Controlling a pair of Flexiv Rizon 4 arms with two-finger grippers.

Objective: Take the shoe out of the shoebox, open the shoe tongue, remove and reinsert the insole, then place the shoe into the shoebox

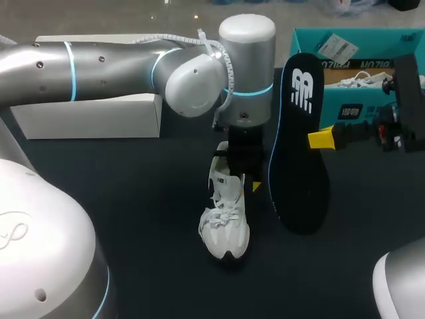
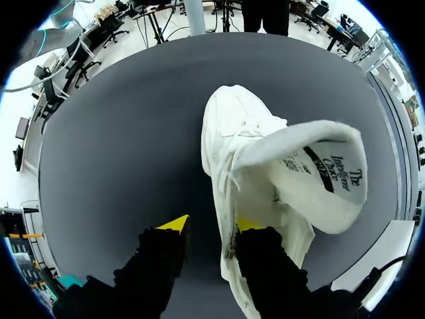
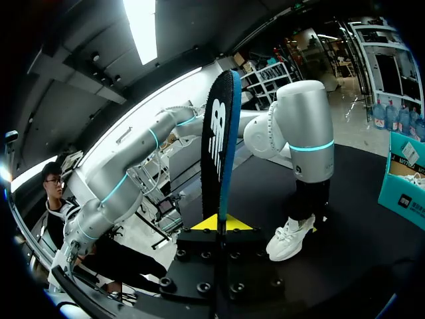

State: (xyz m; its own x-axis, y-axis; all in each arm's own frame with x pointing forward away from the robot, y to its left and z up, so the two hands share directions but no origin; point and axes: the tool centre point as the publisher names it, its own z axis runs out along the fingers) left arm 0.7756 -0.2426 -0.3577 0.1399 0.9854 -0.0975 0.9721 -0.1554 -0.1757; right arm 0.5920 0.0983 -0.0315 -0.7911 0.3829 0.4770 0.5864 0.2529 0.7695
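White shoe [image 1: 226,216] is standing on the dark worktop [image 1: 119,193]. The left wrist view is showing its tongue [image 2: 312,173] lifted and the left fingers [image 2: 174,224] spread, one inside the shoe and one outside. Beside it, the right fingers [image 1: 322,138] are pinching the black insole [image 1: 299,153] upright.

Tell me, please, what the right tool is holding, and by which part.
The right tool holds the insole upright, pinched at its long side edge near mid-length.
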